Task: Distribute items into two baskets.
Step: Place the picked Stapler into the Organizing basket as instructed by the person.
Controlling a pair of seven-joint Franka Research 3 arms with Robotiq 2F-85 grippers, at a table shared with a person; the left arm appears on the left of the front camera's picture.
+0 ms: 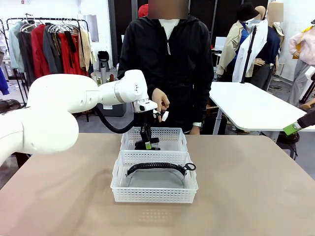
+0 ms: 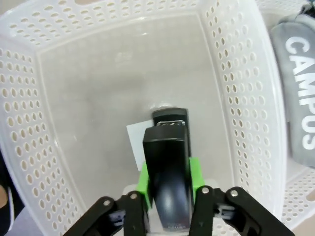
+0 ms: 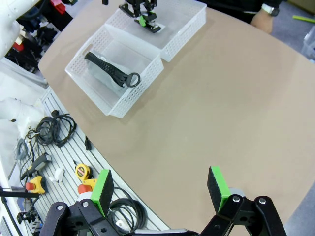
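Left gripper (image 2: pixel 168 184) low centre of frame: green pads flank small black desk stapler (image 2: pixel 167 162), apparently gripping; long axis runs along fingers, into far white lattice basket (image 2: pixel 44 123). Right gripper (image 3: pixel 162 189) agape, far off.

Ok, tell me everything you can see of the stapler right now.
The stapler is small, black and glossy, plastic by the look, with a darker front end. It lies lengthwise inside the far basket, on its floor over a white label. The left pincer straddles it, a green pad at each flank.
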